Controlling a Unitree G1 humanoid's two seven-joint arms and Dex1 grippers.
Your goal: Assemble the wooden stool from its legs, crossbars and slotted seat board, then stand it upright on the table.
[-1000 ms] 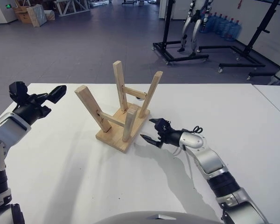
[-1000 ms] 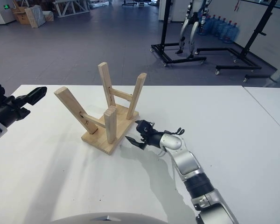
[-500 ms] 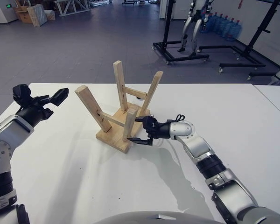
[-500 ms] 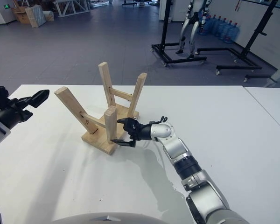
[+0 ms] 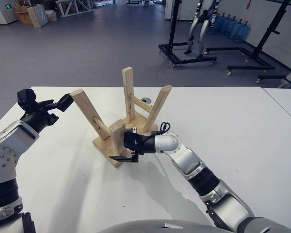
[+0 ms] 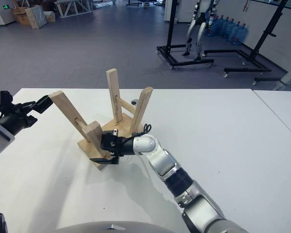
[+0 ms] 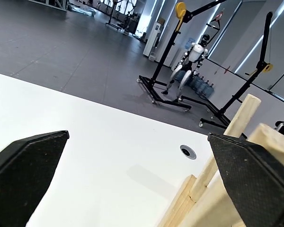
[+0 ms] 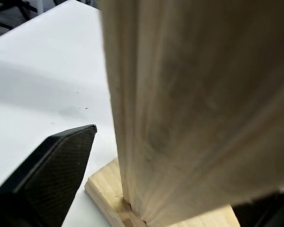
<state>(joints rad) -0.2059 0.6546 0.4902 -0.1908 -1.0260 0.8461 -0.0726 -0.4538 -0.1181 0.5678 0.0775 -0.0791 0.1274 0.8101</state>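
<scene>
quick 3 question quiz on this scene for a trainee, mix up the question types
1. True or false: the stool stands upright on its legs.
2. How does the right claw stand at the near leg? A) open, a finger on either side of it. B) shut tight on it. C) well clear of it.
3. Fill in the gap: the left claw, by the top of the left leg, is ____ (open or shut).

Key
1. False: it rests seat down, legs up.
2. A
3. open
</scene>
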